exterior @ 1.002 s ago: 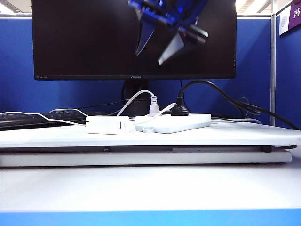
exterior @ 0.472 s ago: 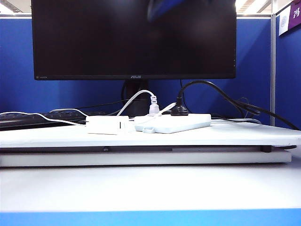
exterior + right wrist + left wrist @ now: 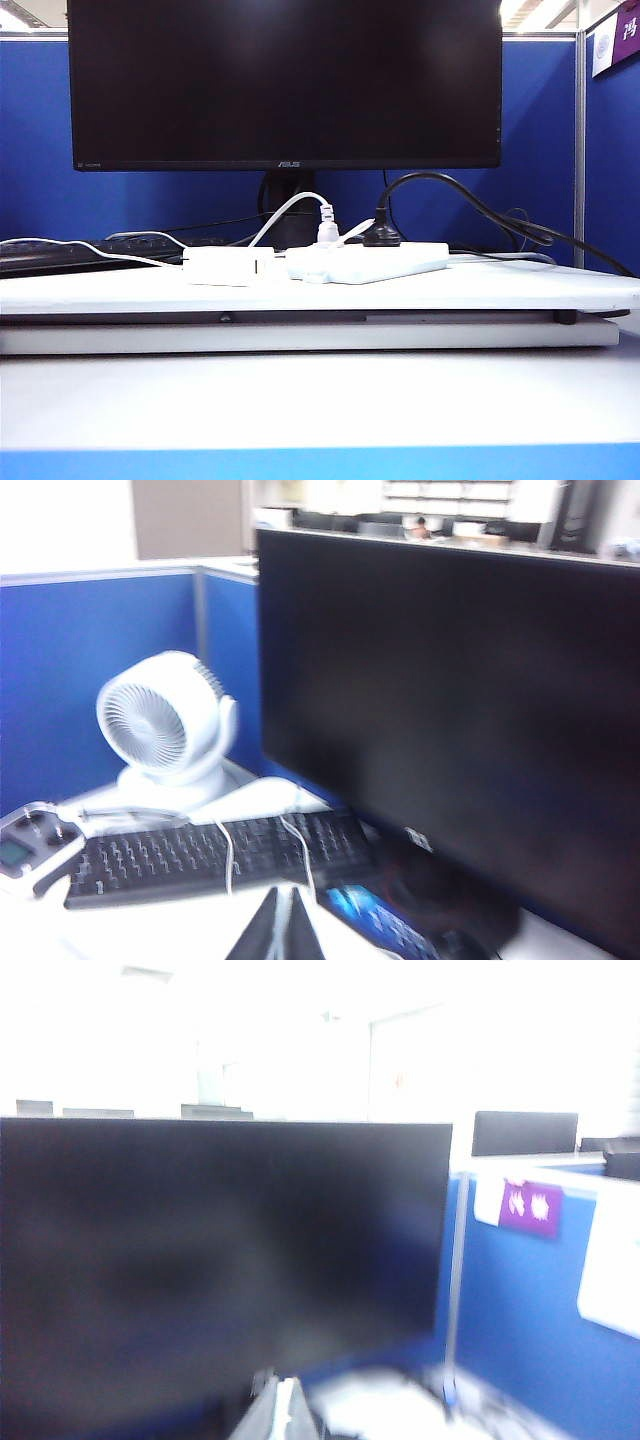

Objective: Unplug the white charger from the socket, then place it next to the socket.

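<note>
Backdrop: blue partition (image 3: 30, 150), black monitor (image 3: 285, 80) behind white bench (image 3: 500, 290)
Charger: white charger (image 3: 228, 265) lies just left of socket (image 3: 370, 262)
Left pincer (image 3: 283, 1410): raised, tips together, empty
Right pincer (image 3: 283, 925): raised, closed, empty
Advice: retreat clear of cables

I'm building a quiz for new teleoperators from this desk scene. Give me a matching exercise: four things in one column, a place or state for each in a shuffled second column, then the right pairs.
Things
1. plain white rectangular charger block
2. flat, long white power strip socket
3. black round plug with thick black cable
4. right gripper

Places or states
A. plugged into the top of the strip
B. lying flat just left of the strip in the exterior view
C. shut, raised in front of the monitor
D. lying in front of the monitor stand

Pairs: 1-B, 2-D, 3-A, 4-C
</note>
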Available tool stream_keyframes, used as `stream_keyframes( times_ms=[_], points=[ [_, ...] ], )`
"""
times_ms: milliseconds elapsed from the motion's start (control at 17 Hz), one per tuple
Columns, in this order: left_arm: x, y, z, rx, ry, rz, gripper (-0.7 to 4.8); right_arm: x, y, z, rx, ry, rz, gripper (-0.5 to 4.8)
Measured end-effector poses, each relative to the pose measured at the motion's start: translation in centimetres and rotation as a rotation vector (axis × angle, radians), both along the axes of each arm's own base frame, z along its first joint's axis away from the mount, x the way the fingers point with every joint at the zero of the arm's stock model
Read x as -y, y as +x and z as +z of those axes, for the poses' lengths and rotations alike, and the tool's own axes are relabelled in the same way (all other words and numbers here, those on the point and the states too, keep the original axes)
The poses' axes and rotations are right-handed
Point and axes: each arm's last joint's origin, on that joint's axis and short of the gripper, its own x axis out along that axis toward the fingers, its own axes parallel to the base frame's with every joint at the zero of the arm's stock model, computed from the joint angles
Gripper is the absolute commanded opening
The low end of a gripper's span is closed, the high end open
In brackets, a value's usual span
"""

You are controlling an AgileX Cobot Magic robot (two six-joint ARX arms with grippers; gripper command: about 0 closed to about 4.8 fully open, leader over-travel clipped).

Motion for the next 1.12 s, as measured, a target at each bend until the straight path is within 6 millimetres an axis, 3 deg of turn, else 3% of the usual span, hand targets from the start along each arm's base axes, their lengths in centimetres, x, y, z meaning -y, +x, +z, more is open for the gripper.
stream_keyframes(
  times_ms=[59, 177, 236, 354, 472, 531, 648, 884, 1002, 1120],
  points=[
    [-0.5, -0.7, -0.8, -0.052, 0.034, 0.0, -0.05, 0.7, -1.0, -1.1, 0.006, -0.009, -0.005, -0.06],
    [-1.9, -2.8, -3.7, -0.195, 0.122, -0.001, -0.05, 1.8, -2.4, -5.9, -0.03, -0.038, -0.041, -0.06],
    [-2.3, -3.5, -4.5, -0.21, 0.11, -0.003, -0.05, 2.2, -2.8, -7.5, -0.014, -0.024, -0.068, -0.06],
    [-2.7, -4.0, -7.2, -0.24, 0.101, 0.025, -0.05, 2.8, -3.6, -12.4, 0.002, -0.004, -0.101, -0.06],
    [-2.2, -3.1, -10.3, -0.299, 0.13, 0.038, -0.05, 2.7, -3.3, -16.7, -0.038, -0.035, -0.113, -0.06],
    [-1.5, -2.0, -12.3, -0.346, 0.129, 0.038, -0.05, 2.6, -3.1, -18.8, -0.065, -0.049, -0.118, -0.06],
    [0.9, 1.6, -17.6, -0.478, 0.104, 0.028, -0.05, 2.1, -2.1, -25.2, -0.224, -0.077, -0.175, -0.06],
    [2.7, 4.2, -23.7, -0.538, 0.087, 0.023, -0.05, 1.8, -1.6, -30.0, -0.336, -0.111, -0.195, -0.06],
    [3.1, 4.8, -26.5, -0.597, 0.091, 0.027, -0.05, 1.6, -1.4, -31.2, -0.359, -0.08, -0.213, -0.06],
    [3.3, 5.1, -28.0, -0.59, 0.083, 0.026, -0.05, 1.6, -1.1, -31.7, -0.351, -0.048, -0.238, -0.06]
  ],
)
